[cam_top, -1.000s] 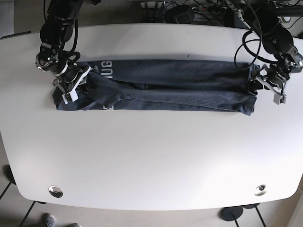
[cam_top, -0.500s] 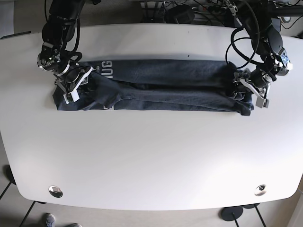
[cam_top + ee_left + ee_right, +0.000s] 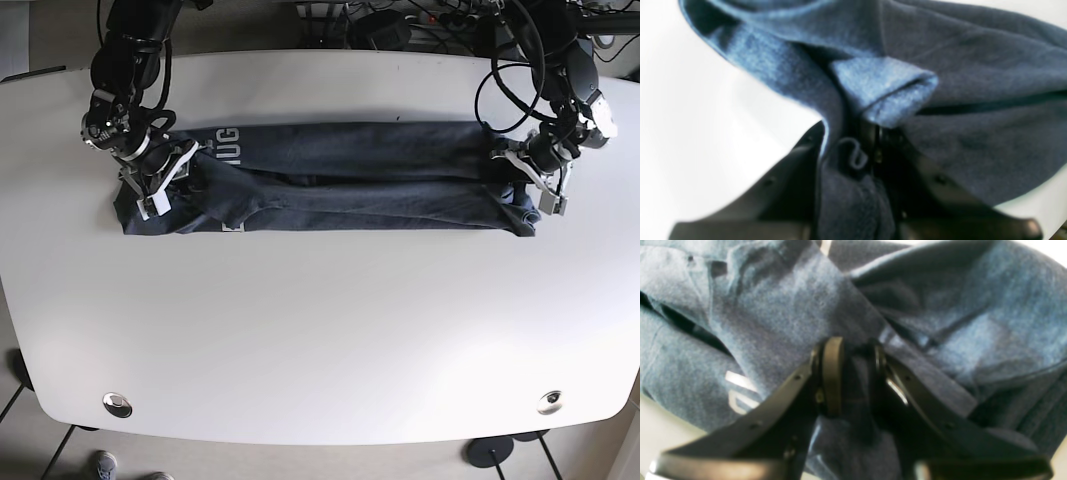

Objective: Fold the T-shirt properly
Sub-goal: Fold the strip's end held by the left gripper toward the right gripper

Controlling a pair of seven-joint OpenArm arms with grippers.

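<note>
On the white table [image 3: 320, 330], your left gripper [image 3: 528, 178] and right gripper [image 3: 158, 178] each pinch an end of the T-shirt [image 3: 340, 180].

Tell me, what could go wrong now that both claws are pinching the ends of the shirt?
1. The left gripper pinches only a bunched fold of the T-shirt; the cloth might slip out when lifted.
2. The right gripper bites into crumpled layers, so it may grab too many or too few and the fold could come out crooked.
3. The shirt is long; its middle may drag along the table.
</note>
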